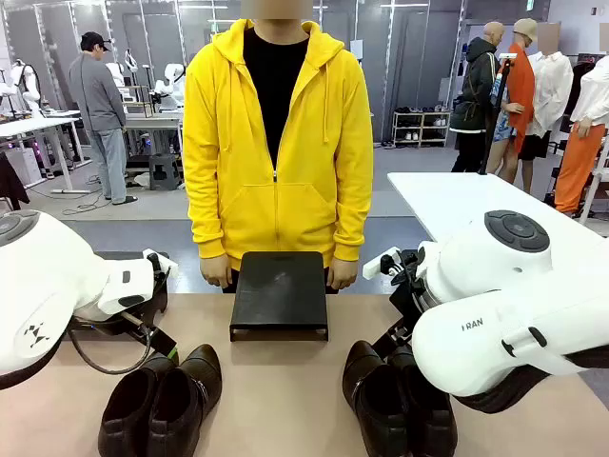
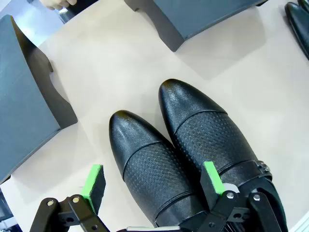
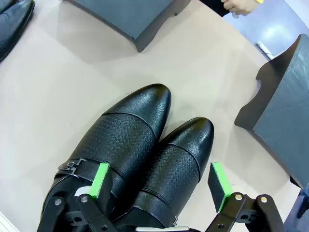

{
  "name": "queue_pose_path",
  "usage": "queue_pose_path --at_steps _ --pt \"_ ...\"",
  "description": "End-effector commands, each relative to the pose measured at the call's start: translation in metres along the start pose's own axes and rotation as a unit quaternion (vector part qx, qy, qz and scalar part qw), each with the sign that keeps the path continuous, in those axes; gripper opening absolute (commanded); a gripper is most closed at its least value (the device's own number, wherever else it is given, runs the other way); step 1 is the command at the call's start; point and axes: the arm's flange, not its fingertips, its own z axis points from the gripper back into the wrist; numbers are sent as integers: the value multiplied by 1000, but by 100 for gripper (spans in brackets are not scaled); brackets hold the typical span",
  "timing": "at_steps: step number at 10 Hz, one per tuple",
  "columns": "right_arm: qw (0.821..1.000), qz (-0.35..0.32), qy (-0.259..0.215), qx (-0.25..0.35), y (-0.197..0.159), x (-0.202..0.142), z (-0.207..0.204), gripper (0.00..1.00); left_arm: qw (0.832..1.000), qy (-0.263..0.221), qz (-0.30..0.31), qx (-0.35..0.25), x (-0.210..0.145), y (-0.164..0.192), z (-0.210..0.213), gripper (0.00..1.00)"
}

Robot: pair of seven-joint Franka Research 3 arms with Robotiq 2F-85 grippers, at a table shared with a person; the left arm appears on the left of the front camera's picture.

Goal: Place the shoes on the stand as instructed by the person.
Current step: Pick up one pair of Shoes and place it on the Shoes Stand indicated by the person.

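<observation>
Both grippers hang with jaws spread wide: left gripper (image 2: 153,181) over the near-left pair of dark perforated leather shoes (image 2: 145,164), right gripper (image 3: 159,182) over the near-right pair of like shoes (image 3: 125,140). Low black rectangular stand (image 1: 279,293) sits at the far middle of the beige table (image 1: 285,400), before the yellow-hooded person (image 1: 276,190).

- The left pair (image 2: 207,140), at the left tool (image 2: 153,181): black leather, glossy plain toes, a dotted band behind.
- The right pair (image 3: 140,150), at the right tool (image 3: 160,182): same black, same dotted band.
- Tool pads (image 2: 95,183): bright green.
- Stand (image 1: 279,290): dark grey.
- Counter (image 1: 276,400): beige.
- The person (image 1: 278,143): bright yellow hoodie over a black shirt.
</observation>
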Motion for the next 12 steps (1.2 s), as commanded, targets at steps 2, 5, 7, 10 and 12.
queue_pose_path --at_steps 2,5,7,10,12 --pt "1000 0 0 0 0 0 0 100 1000 0 0 0 0 0 0 100" --pt "1000 0 0 0 0 0 0 100 1000 0 0 0 0 0 0 100" --pt "1000 0 0 0 0 0 0 100 1000 0 0 0 0 0 0 100" --pt "1000 0 0 0 0 0 0 100 1000 0 0 0 0 0 0 100" --pt "1000 -1 -10 13 -8 10 18 100 1000 5 -9 -2 9 4 15 100"
